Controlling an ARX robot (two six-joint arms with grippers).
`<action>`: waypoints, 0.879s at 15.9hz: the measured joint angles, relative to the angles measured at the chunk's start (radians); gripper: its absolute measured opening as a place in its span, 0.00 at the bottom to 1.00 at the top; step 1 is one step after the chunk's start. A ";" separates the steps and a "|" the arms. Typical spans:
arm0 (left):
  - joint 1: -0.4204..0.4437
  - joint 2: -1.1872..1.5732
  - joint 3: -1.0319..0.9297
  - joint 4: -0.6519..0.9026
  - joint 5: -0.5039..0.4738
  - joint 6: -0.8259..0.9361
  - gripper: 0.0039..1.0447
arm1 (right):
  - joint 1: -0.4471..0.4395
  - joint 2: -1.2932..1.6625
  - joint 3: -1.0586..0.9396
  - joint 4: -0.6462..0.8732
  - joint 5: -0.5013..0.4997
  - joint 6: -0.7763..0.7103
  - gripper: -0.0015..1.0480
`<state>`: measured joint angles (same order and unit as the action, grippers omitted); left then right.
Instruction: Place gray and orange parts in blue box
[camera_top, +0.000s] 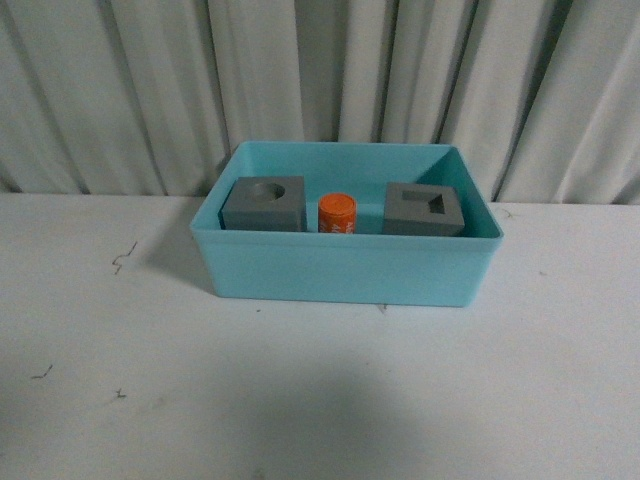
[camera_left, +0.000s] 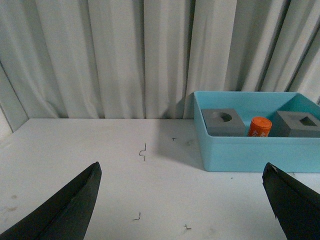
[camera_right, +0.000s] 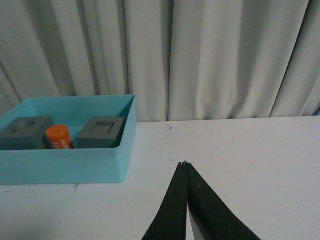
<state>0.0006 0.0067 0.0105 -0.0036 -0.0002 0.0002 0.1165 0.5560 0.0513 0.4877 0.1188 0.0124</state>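
Observation:
The blue box (camera_top: 340, 270) stands on the white table. Inside it sit the gray cube with a round hole (camera_top: 264, 204), the orange cylinder (camera_top: 338, 212) and the gray cube with a rectangular hole (camera_top: 425, 209), side by side. They also show in the left wrist view: box (camera_left: 250, 152), round-hole cube (camera_left: 223, 122), cylinder (camera_left: 260, 126), rectangular-hole cube (camera_left: 299, 123). In the right wrist view: box (camera_right: 70, 167), round-hole cube (camera_right: 24, 132), cylinder (camera_right: 59, 137), rectangular-hole cube (camera_right: 102, 131). My left gripper (camera_left: 182, 172) is open and empty, left of the box. My right gripper (camera_right: 185, 163) is shut and empty, right of the box.
A pleated white curtain (camera_top: 320, 80) hangs right behind the table. The white tabletop (camera_top: 300, 390) has small dark scuffs (camera_top: 122, 256). Neither arm shows in the front view.

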 joint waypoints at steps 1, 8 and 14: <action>0.000 0.000 0.000 0.000 0.000 0.000 0.94 | -0.014 -0.032 -0.005 -0.019 -0.010 -0.005 0.02; 0.000 0.000 0.000 0.000 0.000 0.000 0.94 | -0.117 -0.241 -0.040 -0.176 -0.116 -0.007 0.02; 0.000 0.000 0.000 0.000 0.000 0.000 0.94 | -0.117 -0.362 -0.040 -0.290 -0.116 -0.006 0.02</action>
<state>0.0006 0.0067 0.0105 -0.0036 -0.0002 0.0006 -0.0002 0.1936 0.0116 0.1982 0.0025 0.0059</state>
